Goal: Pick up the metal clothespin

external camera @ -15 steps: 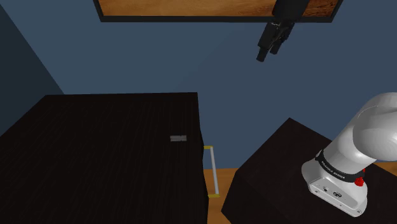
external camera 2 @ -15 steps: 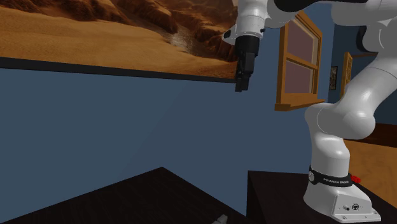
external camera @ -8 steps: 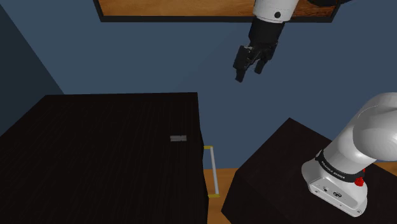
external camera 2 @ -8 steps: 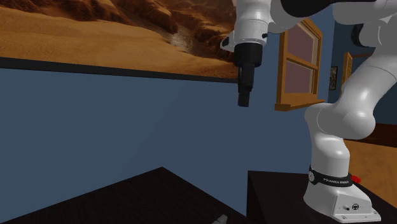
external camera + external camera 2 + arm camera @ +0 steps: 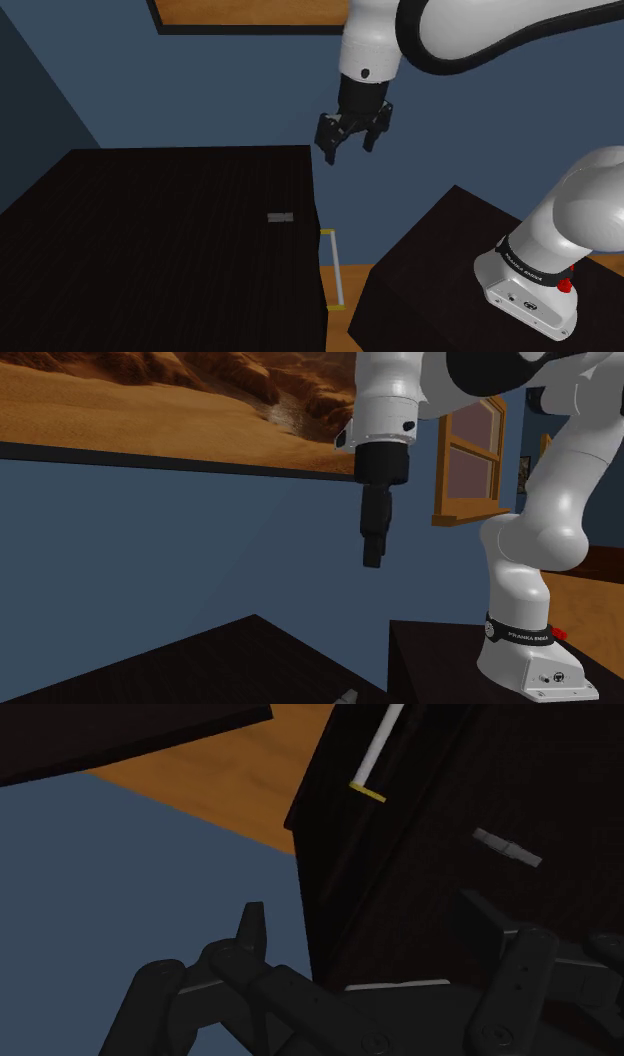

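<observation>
The clothespin [image 5: 281,217] is a small grey bar lying flat on the dark table [image 5: 150,250], close to the edge on the shoulder view's right. It also pokes in at the lower edge of the second exterior view as the clothespin [image 5: 346,697], and the wrist view has the clothespin [image 5: 507,847] ahead of the fingers. My black gripper [image 5: 348,148] hangs in the air above and beyond the table's far corner, well above the clothespin. Its fingers [image 5: 253,929] stand apart with nothing between them. From the side, the gripper [image 5: 373,557] points straight down.
A white bar handle [image 5: 332,265] with yellow ends sits on the table's side face, over a wooden floor [image 5: 240,779]. The dark stand [image 5: 430,280] carries the arm's base. A blue wall with a framed picture [image 5: 250,15] stands behind, and a wooden window [image 5: 470,452] is nearby.
The gripper has come down and moved toward the shoulder view's left, from near the picture frame to just above the table's far corner. The clothespin has stayed put.
</observation>
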